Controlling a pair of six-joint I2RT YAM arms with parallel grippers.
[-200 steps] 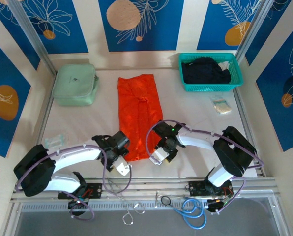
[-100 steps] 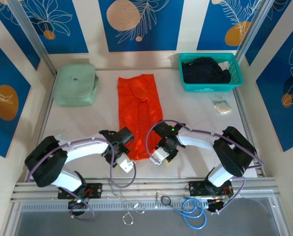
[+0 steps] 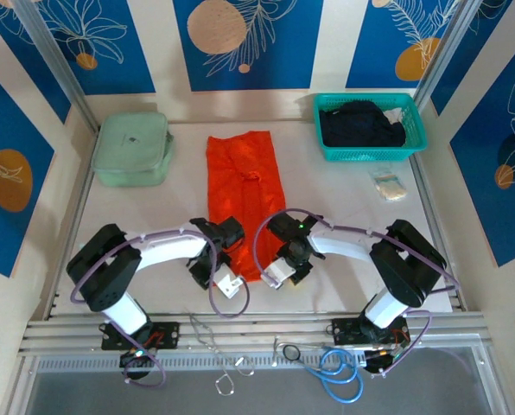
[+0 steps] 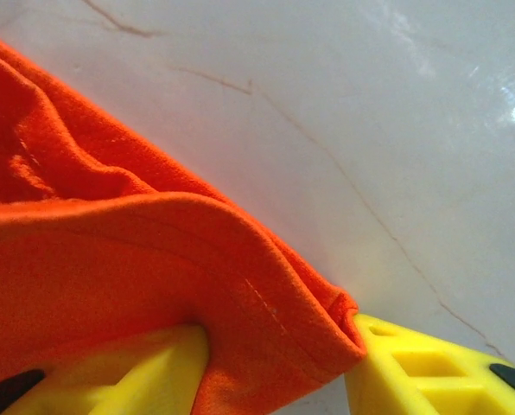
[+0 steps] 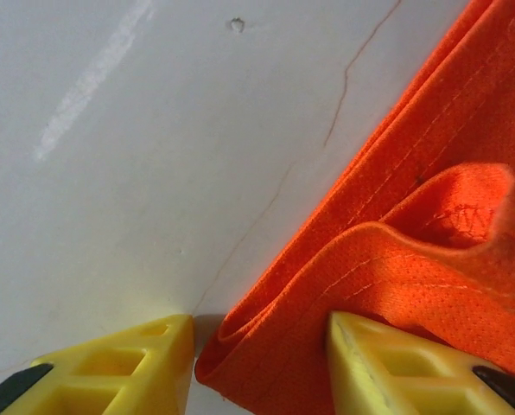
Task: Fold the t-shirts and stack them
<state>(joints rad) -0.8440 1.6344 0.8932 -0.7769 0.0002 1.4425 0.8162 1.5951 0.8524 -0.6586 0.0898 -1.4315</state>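
The orange t-shirt [image 3: 244,186] lies folded into a long narrow strip down the middle of the white table [image 3: 344,216]. My left gripper [image 3: 226,252] is at its near left corner. In the left wrist view the bunched orange hem [image 4: 266,294] fills the gap between the yellow fingers [image 4: 145,363] and touches both, and the left gripper [image 4: 275,346] is still closing on it. My right gripper [image 3: 275,257] is at the near right corner. There the folded orange corner [image 5: 275,346] sits inside the right gripper [image 5: 259,333], with a sliver of gap beside one finger [image 5: 145,354]. The black t-shirt [image 3: 361,125] lies crumpled in the basket.
A teal mesh basket [image 3: 370,156] stands at the back right. A pale green lidded box [image 3: 132,149] sits at the back left. A small pale packet [image 3: 387,184] lies on the table below the basket. Metal rails run along both sides.
The left arm has swung right and brought its gripper onto the shirt's near left corner, with its jaws narrowing onto the fabric. The right gripper stayed in place while its jaws narrowed.
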